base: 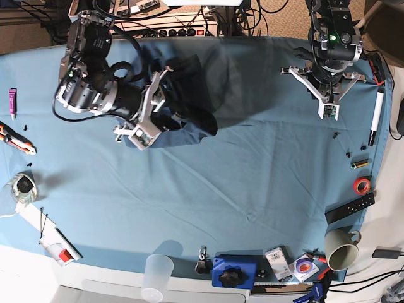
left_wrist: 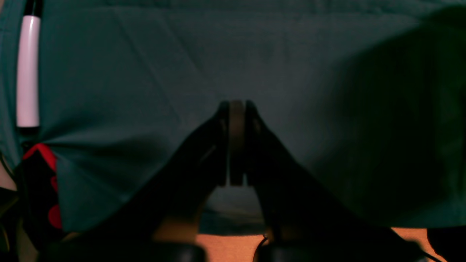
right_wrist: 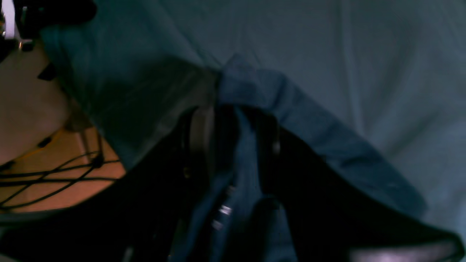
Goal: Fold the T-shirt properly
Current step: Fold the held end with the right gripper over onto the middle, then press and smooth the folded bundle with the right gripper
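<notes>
Base view: right jaws hover part open above the T-shirt; left jaws together.

A big table covered with a teal-blue cloth carries everything. The crumpled dark navy-blue T-shirt lies on it near the far edge. A white marker pen lies by the edge. A beige mug, a red tape roll and a clear plastic cup sit near the front.
</notes>
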`<state>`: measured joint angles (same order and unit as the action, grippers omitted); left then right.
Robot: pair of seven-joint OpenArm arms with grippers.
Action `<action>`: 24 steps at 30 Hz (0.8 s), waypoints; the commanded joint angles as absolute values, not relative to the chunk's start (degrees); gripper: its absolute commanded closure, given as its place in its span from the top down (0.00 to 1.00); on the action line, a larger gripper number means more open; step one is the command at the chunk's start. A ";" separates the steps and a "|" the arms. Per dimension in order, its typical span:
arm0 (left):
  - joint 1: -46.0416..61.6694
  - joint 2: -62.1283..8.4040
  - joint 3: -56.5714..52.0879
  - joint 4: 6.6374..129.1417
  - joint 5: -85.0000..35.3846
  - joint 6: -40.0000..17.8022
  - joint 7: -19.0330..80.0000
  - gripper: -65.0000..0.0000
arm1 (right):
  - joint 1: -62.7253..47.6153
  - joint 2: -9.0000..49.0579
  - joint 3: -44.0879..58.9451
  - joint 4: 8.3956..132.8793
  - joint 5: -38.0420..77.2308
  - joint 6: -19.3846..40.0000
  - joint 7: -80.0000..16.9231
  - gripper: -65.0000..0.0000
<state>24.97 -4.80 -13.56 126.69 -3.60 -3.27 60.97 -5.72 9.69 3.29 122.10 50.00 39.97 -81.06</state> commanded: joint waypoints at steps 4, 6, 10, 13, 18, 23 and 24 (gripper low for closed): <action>25.10 -5.10 -13.69 127.35 -3.22 -3.09 59.94 0.00 | -5.10 10.00 9.98 123.11 48.77 40.00 -80.00 0.29; 25.12 -5.10 -13.69 127.35 -3.25 -3.07 59.94 0.00 | -5.56 10.04 13.72 122.89 47.00 40.00 -80.00 0.29; 25.12 -5.10 -13.69 127.35 -3.25 -3.09 59.96 0.00 | -10.26 10.04 18.22 122.83 47.05 39.53 -80.00 0.29; 25.10 -5.08 -13.69 127.35 -3.29 -3.07 59.94 0.00 | -13.93 10.02 18.46 122.83 45.89 39.33 -80.00 0.29; 25.10 -5.10 -13.69 127.35 -3.27 -3.07 59.99 0.00 | -16.99 10.04 18.44 121.69 41.23 38.85 -80.00 0.29; 25.10 -5.10 -13.69 127.35 -3.29 -3.07 60.01 0.00 | -21.10 10.57 18.44 118.69 43.35 37.50 -80.00 0.29; 25.08 -5.08 -13.69 127.35 -3.29 -3.07 60.01 0.00 | -21.91 10.74 18.41 118.37 45.21 37.60 -80.00 0.29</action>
<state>25.08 -4.78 -13.58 126.52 -3.53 -3.27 60.99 -22.13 10.24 18.26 117.49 44.03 37.32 -80.99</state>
